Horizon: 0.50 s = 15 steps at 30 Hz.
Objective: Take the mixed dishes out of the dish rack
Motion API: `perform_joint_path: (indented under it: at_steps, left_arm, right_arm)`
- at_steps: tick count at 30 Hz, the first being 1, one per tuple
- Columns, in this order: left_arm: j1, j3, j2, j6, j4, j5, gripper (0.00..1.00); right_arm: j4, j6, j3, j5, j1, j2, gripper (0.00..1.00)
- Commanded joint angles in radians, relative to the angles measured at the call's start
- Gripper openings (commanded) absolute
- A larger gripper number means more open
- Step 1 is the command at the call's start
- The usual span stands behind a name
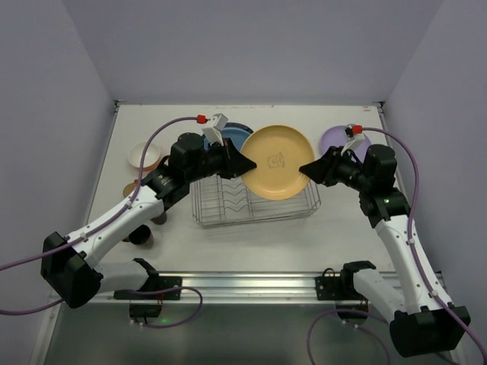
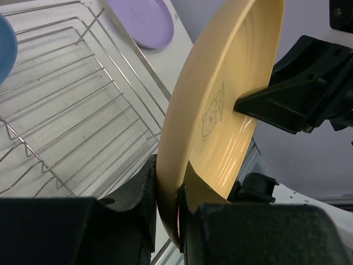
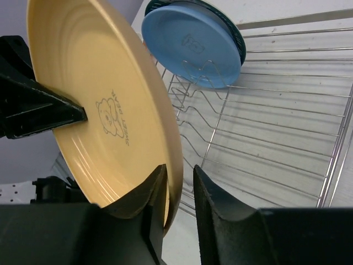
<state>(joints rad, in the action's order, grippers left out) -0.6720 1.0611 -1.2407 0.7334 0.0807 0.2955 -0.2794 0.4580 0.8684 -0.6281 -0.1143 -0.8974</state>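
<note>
A yellow plate (image 1: 278,161) with a bear print hangs tilted above the silver wire dish rack (image 1: 255,220). My left gripper (image 1: 247,163) is shut on its left rim, which the left wrist view shows pinched between the fingers (image 2: 168,182). My right gripper (image 1: 308,169) straddles the opposite rim (image 3: 179,176); one finger lies on the plate's face (image 3: 99,110) and a narrow gap separates the other finger from its back. A blue plate (image 3: 190,41) stands in the rack's dividers (image 3: 287,127) with a dark-rimmed plate behind it.
A lavender plate (image 1: 338,141) lies flat on the table at the back right, also in the left wrist view (image 2: 140,22). An orange bowl (image 1: 144,156) and small dark cups (image 1: 141,234) sit left of the rack under the left arm.
</note>
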Motion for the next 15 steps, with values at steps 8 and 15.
perform_joint_path:
  at_steps: [8, 15]
  left_arm:
    - [0.005, -0.013, 0.017, 0.047, -0.048, -0.030, 0.00]
    - [0.017, 0.045, 0.061, -0.083, 0.095, -0.157, 0.89]
  right_arm:
    - [-0.026, -0.032, 0.061, 0.183, -0.050, -0.032, 0.00]
    - [0.040, 0.089, 0.021, 0.264, -0.036, -0.026, 0.00]
